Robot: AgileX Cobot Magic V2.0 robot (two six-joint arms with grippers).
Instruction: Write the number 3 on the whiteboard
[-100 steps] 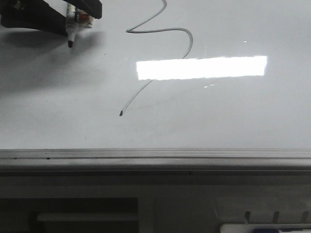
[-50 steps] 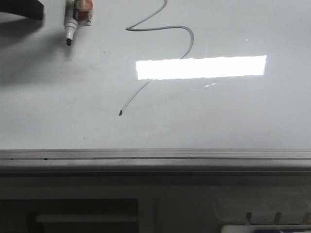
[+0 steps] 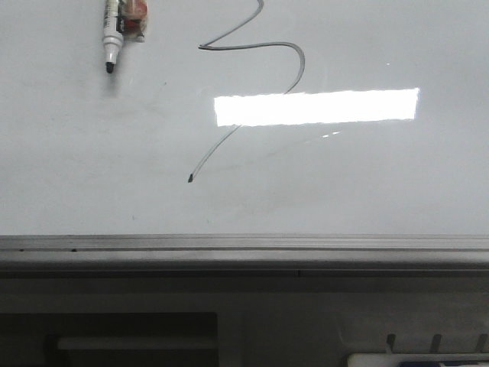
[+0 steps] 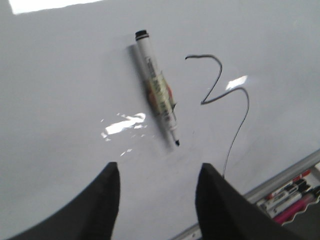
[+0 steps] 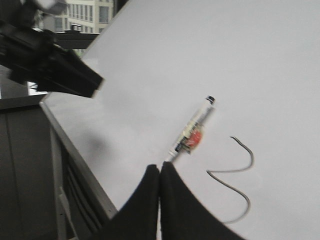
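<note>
Drawn already: the number 3 (image 3: 252,84), a thin grey wavy line on the whiteboard (image 3: 367,183), with its long tail slanting down to a dot near the board's lower middle in the front view, partly crossed by the bright reflection (image 3: 316,106). Lying loose on the board just beside the numeral's top: the marker (image 3: 114,34), uncapped, tip bare, touched by neither hand. Left hand (image 4: 157,200) spread wide and empty off to the side, away from the marker. Right hand (image 5: 160,195) pressed narrow, fingers together, holding nothing. Judged nearly finished, with only the clearing away left. Best done by lifting the left hand straight off without nudging the marker, keeping clear of the fresh line to avoid smearing, and parking both arms off the board
</note>
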